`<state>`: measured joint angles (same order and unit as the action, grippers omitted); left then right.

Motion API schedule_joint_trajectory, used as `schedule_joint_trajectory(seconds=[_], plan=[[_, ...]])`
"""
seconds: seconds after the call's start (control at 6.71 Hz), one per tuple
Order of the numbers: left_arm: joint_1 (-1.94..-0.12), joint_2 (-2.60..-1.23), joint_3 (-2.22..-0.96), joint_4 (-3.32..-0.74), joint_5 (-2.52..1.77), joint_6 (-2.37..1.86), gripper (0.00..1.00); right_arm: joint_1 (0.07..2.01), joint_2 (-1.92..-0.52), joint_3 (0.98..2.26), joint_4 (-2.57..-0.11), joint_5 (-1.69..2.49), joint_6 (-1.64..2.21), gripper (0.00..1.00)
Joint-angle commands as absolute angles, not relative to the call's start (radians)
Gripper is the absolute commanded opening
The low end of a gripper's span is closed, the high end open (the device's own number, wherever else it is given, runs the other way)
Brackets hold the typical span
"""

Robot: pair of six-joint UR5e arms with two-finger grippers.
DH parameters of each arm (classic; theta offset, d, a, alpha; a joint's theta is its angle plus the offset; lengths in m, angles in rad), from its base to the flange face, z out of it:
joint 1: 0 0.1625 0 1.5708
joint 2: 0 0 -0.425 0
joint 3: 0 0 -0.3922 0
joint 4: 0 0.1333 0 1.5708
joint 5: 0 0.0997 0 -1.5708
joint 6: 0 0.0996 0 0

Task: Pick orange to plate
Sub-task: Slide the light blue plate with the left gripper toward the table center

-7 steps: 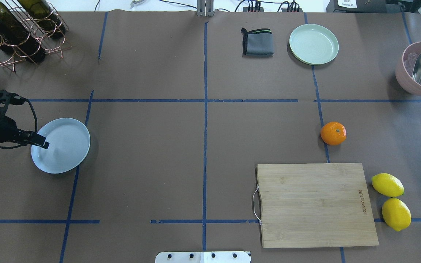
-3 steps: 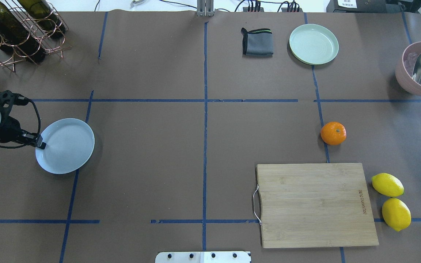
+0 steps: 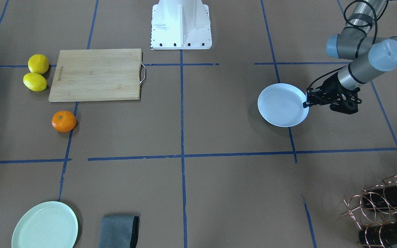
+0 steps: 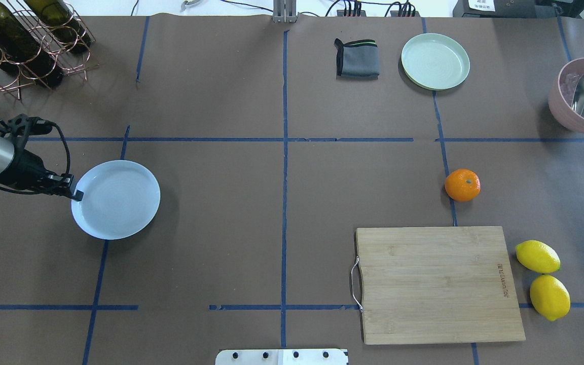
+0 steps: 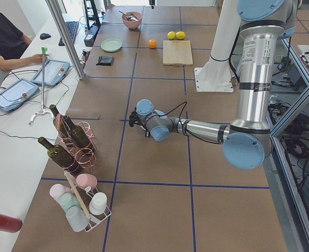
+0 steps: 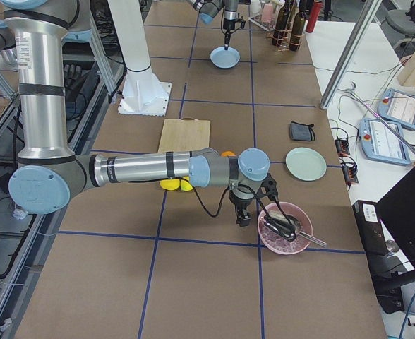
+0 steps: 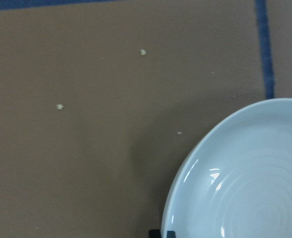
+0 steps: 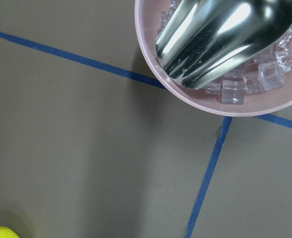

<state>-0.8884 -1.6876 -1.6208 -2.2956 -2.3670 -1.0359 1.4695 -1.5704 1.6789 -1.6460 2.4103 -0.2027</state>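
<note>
Currently the left gripper [image 4: 76,195] pinches the left rim of the pale blue plate [image 4: 119,200] at the table's left side. The orange [image 4: 462,185] lies well apart on the right, just beyond the cutting board [image 4: 439,284]. The right gripper [image 6: 243,215] hovers beside a pink bowl [image 6: 267,236]; its spread cannot be told.

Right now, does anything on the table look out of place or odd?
Only one thing: the left tool pinches the plate by its rim, far from the orange, which sits untouched near the cutting board. Nothing looks spilled or damaged.
</note>
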Motion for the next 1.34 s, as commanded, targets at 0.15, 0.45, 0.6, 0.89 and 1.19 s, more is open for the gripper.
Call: schedule_joint_trajectory(seconds=[0.15,0.45,0.6,0.89,1.19], plan=[[-0.724,-2.012,-1.580,-2.283,-2.288,-1.505,0.00,1.468,-1.575,1.681,-1.643,2.410,-0.204,1.00],[-0.592,-2.161,-1.452,-2.286,-2.130,-1.583,0.00,1.468,-1.594,1.674,-1.603,2.414,-0.199,1.00],[-0.565,-2.186,-1.413,-2.287,-2.091,-1.582,0.00,1.463,-1.594,1.674,-1.591,2.416,-0.198,1.00],[-0.548,-2.189,-1.405,-2.290,-2.063,-1.578,0.10,1.456,-1.595,1.677,-1.565,2.418,-0.190,1.00],[-0.538,-2.184,-1.413,-2.293,-2.051,-1.575,0.56,1.411,-1.600,1.677,-1.492,2.418,-0.170,1.00]])
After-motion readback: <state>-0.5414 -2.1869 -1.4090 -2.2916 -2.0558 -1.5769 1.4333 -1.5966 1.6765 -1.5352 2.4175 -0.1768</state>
